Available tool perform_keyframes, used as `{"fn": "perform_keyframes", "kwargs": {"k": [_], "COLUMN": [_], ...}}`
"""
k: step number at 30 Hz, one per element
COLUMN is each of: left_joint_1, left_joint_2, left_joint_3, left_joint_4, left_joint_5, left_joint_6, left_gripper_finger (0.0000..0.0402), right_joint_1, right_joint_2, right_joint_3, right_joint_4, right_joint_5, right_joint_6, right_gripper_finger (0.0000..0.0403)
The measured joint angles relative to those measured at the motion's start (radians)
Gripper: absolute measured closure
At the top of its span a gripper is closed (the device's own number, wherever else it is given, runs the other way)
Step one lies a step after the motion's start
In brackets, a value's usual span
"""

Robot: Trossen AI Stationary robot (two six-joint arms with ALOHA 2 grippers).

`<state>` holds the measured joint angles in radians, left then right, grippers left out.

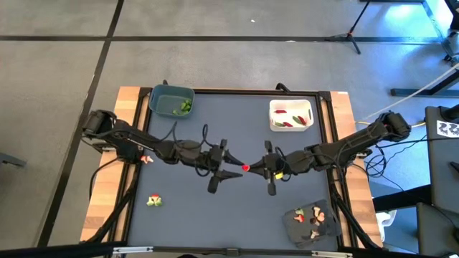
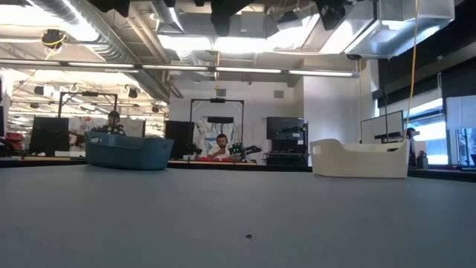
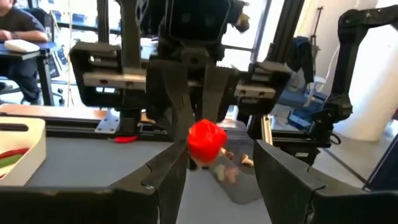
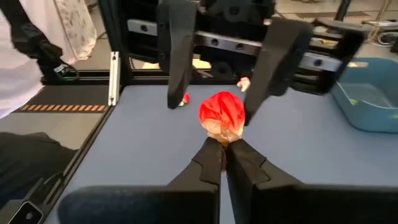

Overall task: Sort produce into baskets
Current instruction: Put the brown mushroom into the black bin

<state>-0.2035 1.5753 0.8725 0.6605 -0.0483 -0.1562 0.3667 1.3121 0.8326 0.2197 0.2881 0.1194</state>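
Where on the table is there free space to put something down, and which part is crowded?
Free: the wide strip between the blue tub and the white tub, and the front middle between the small green piece and the dark tray. Crowded: the table's middle, where the left hand and right hand meet around a red piece.

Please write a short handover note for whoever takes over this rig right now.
Right gripper: jaws shut on the red piece, held above mid-table.
Left gripper: jaws open, facing that piece; looks like a handover.
Done: green items in the blue-grey tub, red and green peppers in the white tub, pale ones in the dark tray.
Left: the held red piece, a small piece under the left arm, a yellow-green cluster near the front left.
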Motion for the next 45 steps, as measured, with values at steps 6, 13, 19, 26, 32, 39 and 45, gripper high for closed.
{"fn": "perform_keyframes", "kwargs": {"k": [6, 13, 19, 26, 32, 39, 45], "left_joint_1": [-0.002, -0.002, -0.001, -0.001, -0.001, 0.001, 0.001], "left_joint_2": [0.011, 0.011, 0.011, 0.011, 0.010, 0.012, 0.013], "left_joint_3": [0.000, 0.000, 0.000, -0.001, -0.001, -0.001, -0.001], "left_joint_4": [0.013, 0.016, 0.016, -0.001, -0.051, -0.043, -0.044], "left_joint_5": [0.000, 0.000, 0.001, 0.000, -0.002, -0.006, -0.006], "left_joint_6": [-0.002, 0.000, 0.011, 0.032, 0.031, 0.029, 0.027], "left_gripper_finger": [0.0222, 0.0273, 0.0357, 0.0392, 0.0395, 0.0392, 0.0390], "right_joint_1": [0.000, 0.000, 0.000, 0.000, 0.000, -0.001, -0.001], "right_joint_2": [0.017, 0.017, 0.017, 0.007, -0.078, -0.030, 0.015], "right_joint_3": [0.000, 0.000, 0.000, 0.000, 0.000, 0.001, 0.000], "right_joint_4": [0.034, 0.058, 0.055, 0.010, -0.098, -0.032, 0.032], "right_joint_5": [-0.019, -0.026, -0.046, -0.056, -0.098, -0.070, -0.070], "right_joint_6": [-0.022, -0.022, -0.010, 0.032, 0.066, 0.057, 0.021], "right_gripper_finger": [0.0393, 0.0393, 0.0391, 0.0318, 0.0264, 0.0258, 0.0265]}}
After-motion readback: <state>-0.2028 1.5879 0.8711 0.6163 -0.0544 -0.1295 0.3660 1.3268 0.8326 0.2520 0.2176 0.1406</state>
